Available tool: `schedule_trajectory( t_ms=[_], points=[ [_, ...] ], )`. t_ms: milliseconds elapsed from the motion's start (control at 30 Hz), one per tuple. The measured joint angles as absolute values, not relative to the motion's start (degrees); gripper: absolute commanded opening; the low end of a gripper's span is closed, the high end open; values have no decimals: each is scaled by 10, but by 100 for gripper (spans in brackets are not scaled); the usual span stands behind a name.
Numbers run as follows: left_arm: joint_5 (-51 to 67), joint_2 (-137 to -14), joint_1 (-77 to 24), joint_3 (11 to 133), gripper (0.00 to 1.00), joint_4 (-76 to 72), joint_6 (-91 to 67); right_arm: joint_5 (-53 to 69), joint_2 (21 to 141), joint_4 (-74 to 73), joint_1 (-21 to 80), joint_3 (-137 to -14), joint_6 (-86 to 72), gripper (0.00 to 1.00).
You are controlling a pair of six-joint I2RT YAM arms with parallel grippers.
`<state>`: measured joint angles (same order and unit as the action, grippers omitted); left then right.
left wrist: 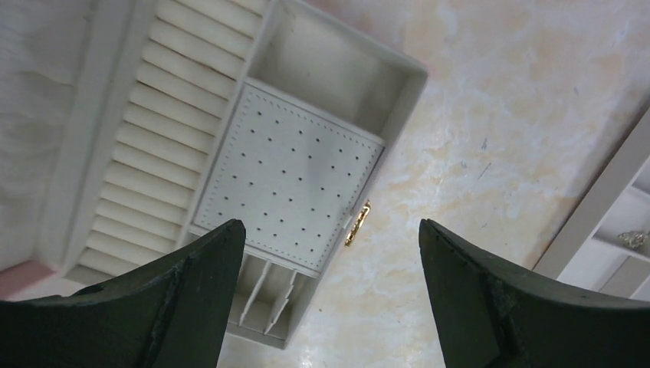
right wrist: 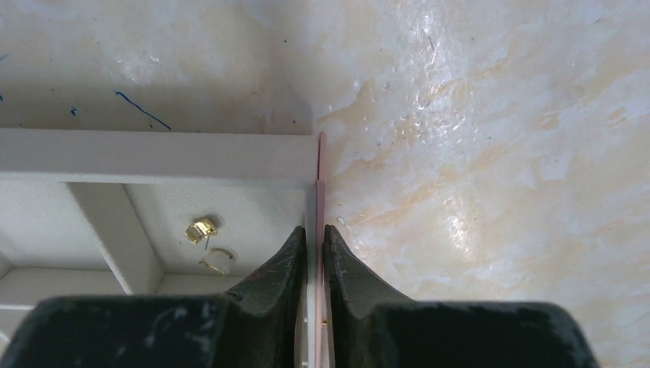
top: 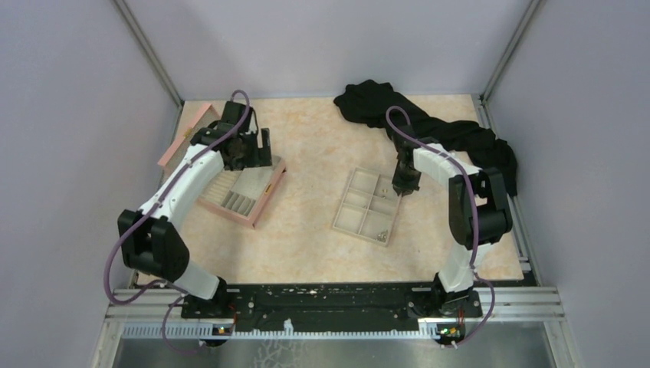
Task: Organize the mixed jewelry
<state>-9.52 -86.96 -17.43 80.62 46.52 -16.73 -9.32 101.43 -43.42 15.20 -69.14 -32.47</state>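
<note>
Pinching tray (right wrist: 153, 156) wall, right gripper (right wrist: 315, 234).

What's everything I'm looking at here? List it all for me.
jewelry box: one, pink with pale lining, lid open, table's left side
beige tray: one, six compartments, table's middle
mixed jewelry: a few tiny pieces, gold and silvery, inside tray compartments
black cloth: one, crumpled, far right corner
table: one, marbled beige
left arm, right arm: white and black, purple cables
left gripper: black, open, above the jewelry box
right gripper: black, closed on the tray's right wall
</note>
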Motion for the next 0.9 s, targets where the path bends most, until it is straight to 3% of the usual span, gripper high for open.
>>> schedule_trajectory(
  t_ms=[267, 633, 800, 900],
  points=[
    [-65, -923, -223, 763, 81, 418, -186, -89, 1014, -430, 152, -691, -308, 20],
    [-72, -1032, -234, 837, 64, 371, -163, -81, 1014, -428, 152, -691, -304, 24],
    [-74, -1056, -234, 847, 49, 359, -153, -81, 1014, -428, 152, -691, -304, 24],
    [-75, -1064, -234, 848, 34, 356, -148, -81, 1014, -428, 152, -690, -305, 24]
  ],
)
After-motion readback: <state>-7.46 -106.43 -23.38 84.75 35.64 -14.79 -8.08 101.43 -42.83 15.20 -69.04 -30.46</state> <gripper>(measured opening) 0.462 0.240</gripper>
